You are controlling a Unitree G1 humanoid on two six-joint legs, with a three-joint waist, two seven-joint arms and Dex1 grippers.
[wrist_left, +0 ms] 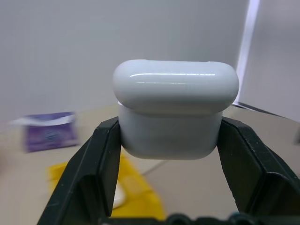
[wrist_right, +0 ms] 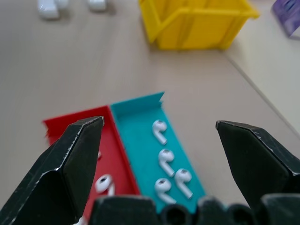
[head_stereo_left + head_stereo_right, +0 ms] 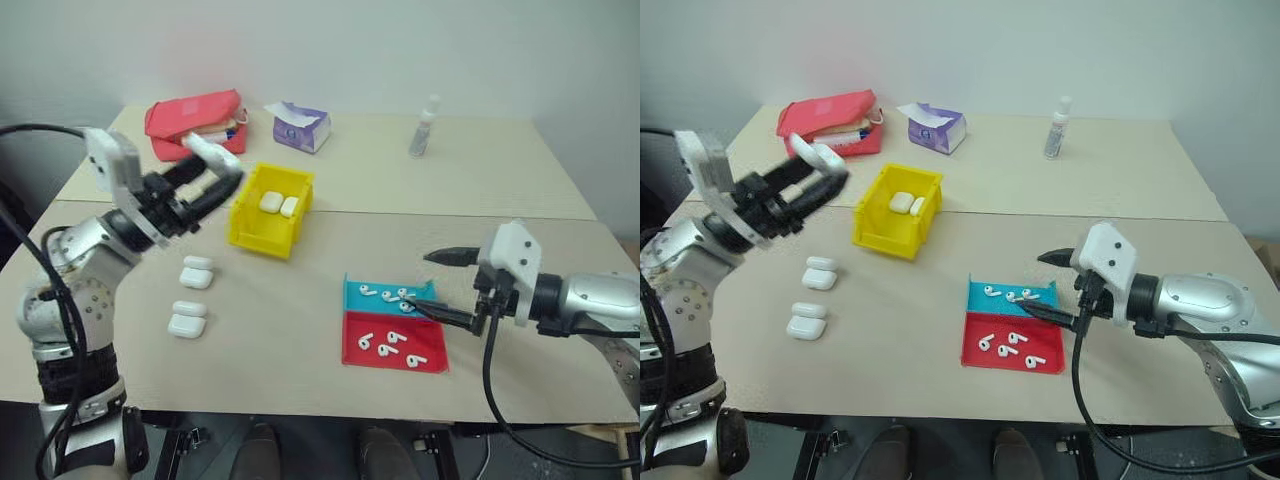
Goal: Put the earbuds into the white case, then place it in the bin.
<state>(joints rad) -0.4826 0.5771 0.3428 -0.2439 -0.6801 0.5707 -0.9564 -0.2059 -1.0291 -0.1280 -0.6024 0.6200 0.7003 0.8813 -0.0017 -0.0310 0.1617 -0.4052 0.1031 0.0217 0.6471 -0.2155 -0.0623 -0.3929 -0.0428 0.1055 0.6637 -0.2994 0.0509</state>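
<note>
White plastic blurs at the left gripper (image 3: 222, 172), so from the head views the held case (image 1: 174, 108) is hard to make out; the wrist view shows it plainly, clamped by its lower half between the two black fingers (image 1: 93, 173), lid open. That gripper sits in the upper left of the frame, raised above the table (image 3: 300, 330) and just left of the yellow bin (image 3: 268, 212), which already has two cases lying in it. Two more cases (image 3: 197, 272) lie on the table at left. Earbuds (image 3: 385, 294) rest in a teal tray (image 3: 352, 296), more in the red tray (image 3: 356, 356) touching it. The right gripper (image 3: 440, 286) hangs at lower right with its jaws spread wide and nothing between them, just right of the teal tray.
</note>
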